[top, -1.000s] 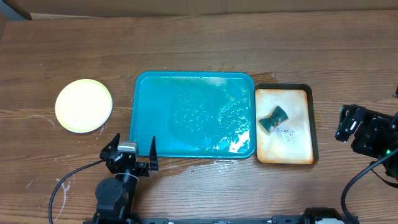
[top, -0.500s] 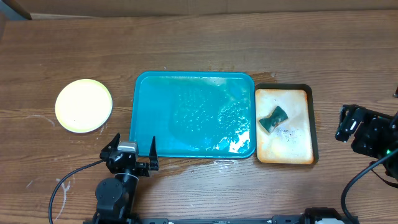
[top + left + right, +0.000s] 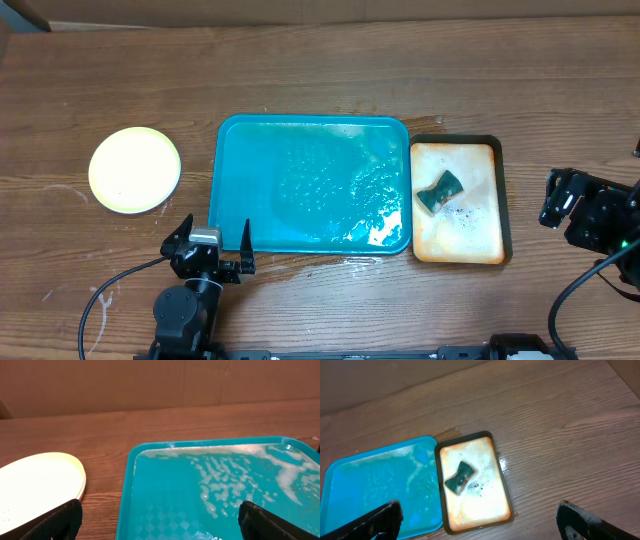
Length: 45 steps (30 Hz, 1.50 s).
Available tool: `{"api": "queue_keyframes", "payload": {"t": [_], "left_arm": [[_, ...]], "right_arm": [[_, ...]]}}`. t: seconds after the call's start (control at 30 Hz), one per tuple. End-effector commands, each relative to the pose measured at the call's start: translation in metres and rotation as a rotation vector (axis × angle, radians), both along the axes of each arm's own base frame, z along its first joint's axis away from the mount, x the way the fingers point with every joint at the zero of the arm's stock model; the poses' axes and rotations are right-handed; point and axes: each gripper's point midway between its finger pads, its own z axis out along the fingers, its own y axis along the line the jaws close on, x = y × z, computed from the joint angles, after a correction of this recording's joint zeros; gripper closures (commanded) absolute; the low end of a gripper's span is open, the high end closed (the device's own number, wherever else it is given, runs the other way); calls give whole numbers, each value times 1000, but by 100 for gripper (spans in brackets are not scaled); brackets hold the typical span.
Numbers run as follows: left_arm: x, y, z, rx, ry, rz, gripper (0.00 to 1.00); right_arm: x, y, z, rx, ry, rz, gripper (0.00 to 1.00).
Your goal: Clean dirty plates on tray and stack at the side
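The teal tray point(image 3: 250, 180) lies mid-table, wet with soap foam and holding no plates; it also shows in the left wrist view point(image 3: 165, 505) and the right wrist view point(image 3: 365, 490). The plates point(image 3: 135, 169) sit in a stack on the table left of the tray, pale yellow-green rim showing, and also appear in the left wrist view point(image 3: 40, 480). My left gripper point(image 3: 209, 247) is open and empty at the tray's front left corner. My right gripper point(image 3: 560, 200) is open and empty at the far right, raised above the table.
A black-rimmed tan stained tray point(image 3: 470, 240) lies right of the teal tray with a green sponge point(image 3: 440, 191) on it, also seen in the right wrist view point(image 3: 459, 478). Water is spilled along the teal tray's front edge point(image 3: 350, 264).
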Motion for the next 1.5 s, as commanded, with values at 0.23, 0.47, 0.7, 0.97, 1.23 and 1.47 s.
{"api": "queue_keyframes", "payload": {"t": [0.23,0.47,0.7,0.97,1.23,1.47], "left_arm": [[0,-3,1,16,-11,-20,0],[0,-3,1,16,-11,-20,0],[0,-3,1,16,-11,-20,0],[0,-3,1,16,-11,-20,0],[0,-3,1,16,-11,-20,0],[0,-3,1,16,-11,-20,0]], "right_arm": [[20,-1,26,-7,-129,-4,0],[17,1,71,4,-391,7,0],[-18,7,75,19,-608,35,0],[-42,21,15,53,-784,114,0],[-17,35,-44,98,-857,191,0],[12,36,-98,211,-869,156,0]]}}
